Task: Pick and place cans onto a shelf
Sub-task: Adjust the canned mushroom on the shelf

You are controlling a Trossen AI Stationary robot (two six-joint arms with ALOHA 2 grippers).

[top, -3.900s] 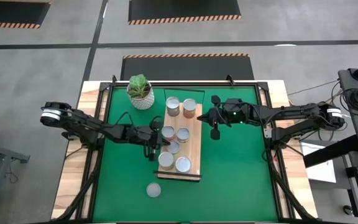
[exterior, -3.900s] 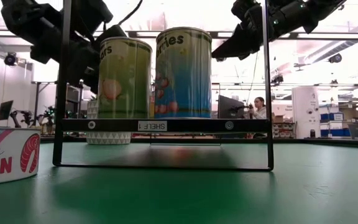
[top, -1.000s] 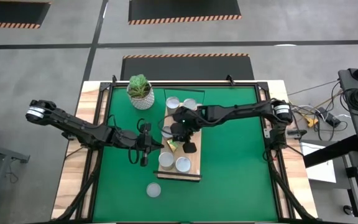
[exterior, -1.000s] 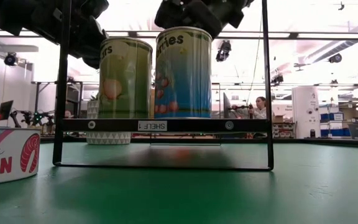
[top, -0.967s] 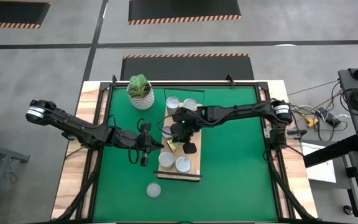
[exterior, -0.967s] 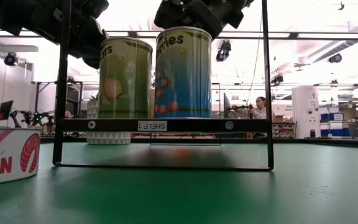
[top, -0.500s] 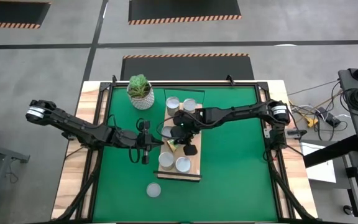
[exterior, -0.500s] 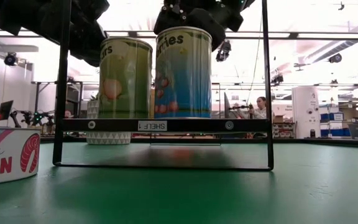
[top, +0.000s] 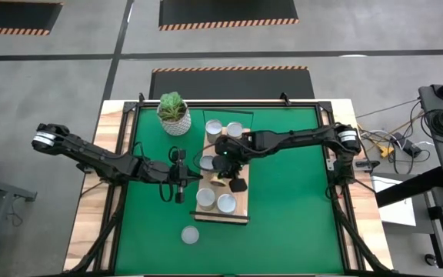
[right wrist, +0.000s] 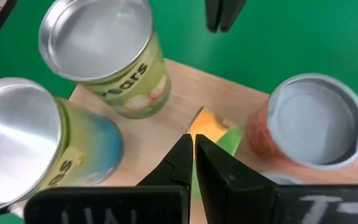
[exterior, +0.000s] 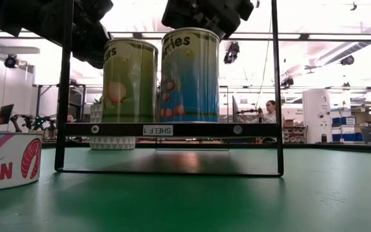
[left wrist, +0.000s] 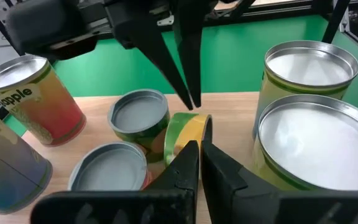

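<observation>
Cans crowd the shelf, the light wooden board held up above the green mat by a black frame: two stand at its far end by the white pot with a green plant, two tall ones stand at its near end, and a cluster sits in the middle under the right arm. One more can stands alone on the mat, well apart from both arms and off the near end of the board. Between the two grippers lies a tipped can with a yellow and green side, resting on the wood with its round end turned sideways. The right gripper hangs just above it with its dark fingers pressed together and nothing between them; from its wrist camera the yellow and green label shows right past the fingertips, a pear-labelled can and a blue-sided can stand to one side of the tips, and an orange-sided can stands on the other. The left gripper is at the left long edge of the board, fingers likewise pressed together and empty, pointing at the same tipped can just ahead of its tips, with the right gripper's fingers coming down from the far side. Beside the left tips stand two grey-topped short cans and an apple-labelled can; the two tall cans rise on the other side.
</observation>
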